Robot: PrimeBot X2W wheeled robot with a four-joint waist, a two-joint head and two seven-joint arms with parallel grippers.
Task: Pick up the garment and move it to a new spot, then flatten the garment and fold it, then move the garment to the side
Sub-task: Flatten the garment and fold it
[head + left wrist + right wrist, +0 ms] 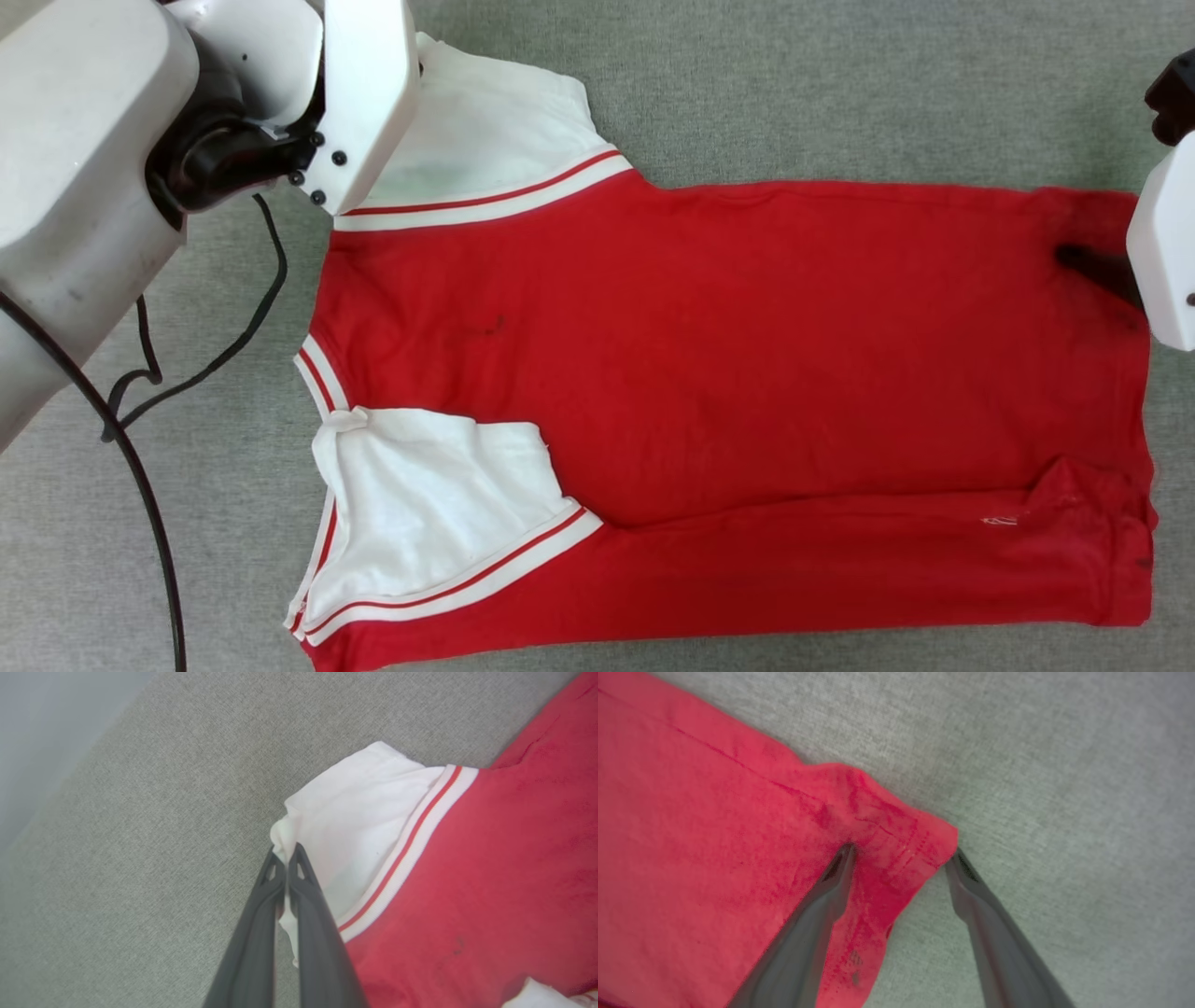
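**One garment (728, 355), spread left to right**

Lying on the grey desk (840, 84), neck to the left, hem to the right, plain red face up. Near sleeve (429, 504) folded in over the red body; far sleeve (504, 131) lying out flat. Left pincer (286, 851): clenched on the outer edge of that far sleeve, white cloth pinched between the tips. Right pincer (903, 851): released, jaws wide astride the far hem corner (924, 840), one fingertip (840, 863) on the red cloth, the other on the desk just beside it.
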